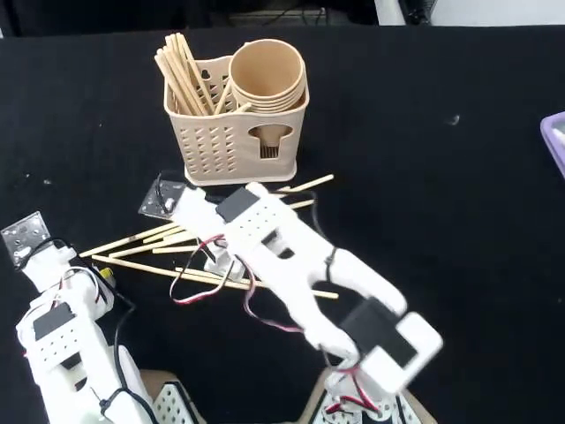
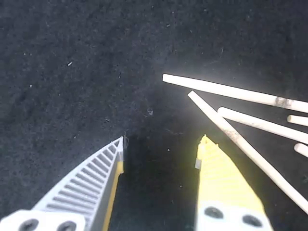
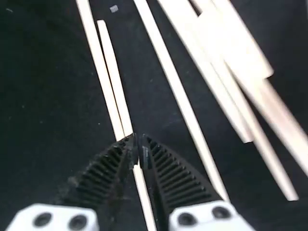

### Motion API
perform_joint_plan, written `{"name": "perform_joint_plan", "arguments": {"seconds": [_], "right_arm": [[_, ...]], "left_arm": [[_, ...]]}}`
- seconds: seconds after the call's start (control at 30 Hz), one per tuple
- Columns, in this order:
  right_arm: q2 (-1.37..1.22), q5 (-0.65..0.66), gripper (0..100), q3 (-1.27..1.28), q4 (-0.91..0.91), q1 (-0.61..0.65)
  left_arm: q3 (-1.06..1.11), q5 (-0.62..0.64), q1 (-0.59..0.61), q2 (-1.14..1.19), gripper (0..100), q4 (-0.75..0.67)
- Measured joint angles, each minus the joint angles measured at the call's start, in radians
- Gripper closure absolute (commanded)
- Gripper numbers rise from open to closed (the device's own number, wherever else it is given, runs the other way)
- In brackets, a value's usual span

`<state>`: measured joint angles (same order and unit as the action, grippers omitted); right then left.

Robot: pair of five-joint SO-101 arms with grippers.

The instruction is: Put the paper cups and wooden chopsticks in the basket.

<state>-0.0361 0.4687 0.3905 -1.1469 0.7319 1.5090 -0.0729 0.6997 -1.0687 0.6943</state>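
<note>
Several pale, slender chopsticks [image 2: 216,88] lie scattered across the black table [image 1: 441,221].

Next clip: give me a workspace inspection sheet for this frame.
Surface: black table, a few specks.
Job's things: basket holds stacked cups and upright chopsticks; loose chopsticks lie in front of it.
Clutter: purple object at the right edge.
Claws: left claw open above the table by stick ends; right claw shut just above the chopsticks.
Cables: red and black wires on both arms.
Surroundings: pale patch beyond the far edge.
</note>
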Motion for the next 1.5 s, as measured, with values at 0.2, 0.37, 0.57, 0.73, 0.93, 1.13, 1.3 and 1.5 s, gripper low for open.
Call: {"name": "perform_joint_plan", "arguments": {"seconds": [0.2,0.37,0.57,0.73,0.93,1.13,1.3,1.5], "right_arm": [[0.014,-0.002,84.7,0.055,0.025,0.126],[-0.084,-0.003,89.6,0.055,0.069,0.152],[-0.221,0.049,90.5,-0.026,0.06,0.155],[-0.264,0.051,98.9,-0.072,0.052,0.146],[-0.249,0.051,98.8,-0.072,0.038,0.094],[-0.15,0.069,98.8,-0.071,0.002,0.037],[-0.144,0.075,98.7,-0.048,0.006,0.034],[-0.166,0.109,98.6,0.003,0.061,0.032]], "left_arm": [[0.0,0.005,0.0,0.0,75,0.0],[0.0,0.005,0.0,0.0,75,0.0],[0.0,0.006,0.0,0.0,75,0.0],[0.0,0.006,0.0,0.0,75,0.0],[0.0,0.006,0.0,0.0,75,0.0],[0.0,0.008,0.008,0.0,75,0.0],[0.0,0.008,0.008,0.0,75,0.0],[0.0,0.008,0.008,0.0,75,0.0]]}}
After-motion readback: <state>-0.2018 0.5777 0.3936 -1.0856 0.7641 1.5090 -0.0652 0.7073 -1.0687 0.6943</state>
